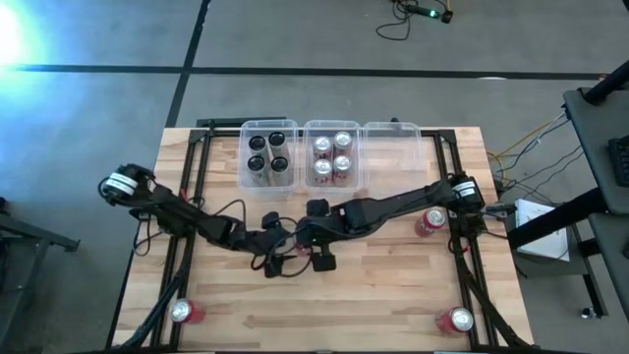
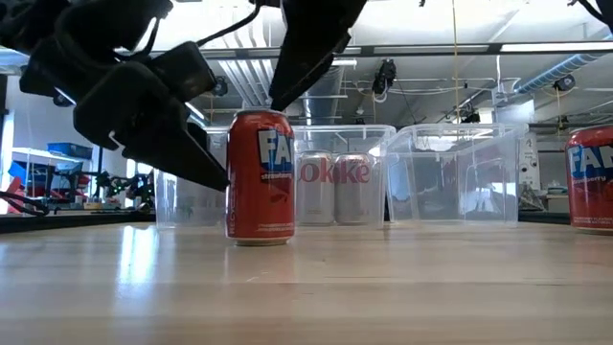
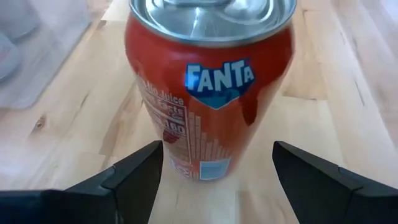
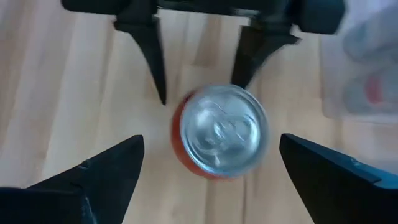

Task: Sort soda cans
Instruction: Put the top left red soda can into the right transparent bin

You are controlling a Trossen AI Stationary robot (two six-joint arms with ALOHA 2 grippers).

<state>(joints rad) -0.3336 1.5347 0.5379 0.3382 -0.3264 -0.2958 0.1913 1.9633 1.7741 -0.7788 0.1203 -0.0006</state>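
Two hands meet over one red can (image 2: 261,176) standing upright near the middle of the bench (image 1: 393,295). The left hand (image 3: 217,177) is released, its fingers (image 3: 134,177) spread to either side of the can's lower half without touching it. The right hand (image 4: 205,171) hangs above the can's silver top, likewise released, its fingers (image 4: 106,177) wide apart.

In the high view both arms reach inward from the bench's sides, and the can itself is hidden beneath them.

Three clear bins sit in a row at the far edge. The left bin (image 1: 267,183) holds four black cans (image 1: 267,151), the middle bin (image 1: 332,183) holds four silver cans (image 1: 331,157), and the right bin (image 1: 393,157) has no cans in it.

Three more red cans stand apart: one by the right arm's base (image 1: 429,222), one at the near right corner (image 1: 458,320), one at the near left corner (image 1: 185,312).
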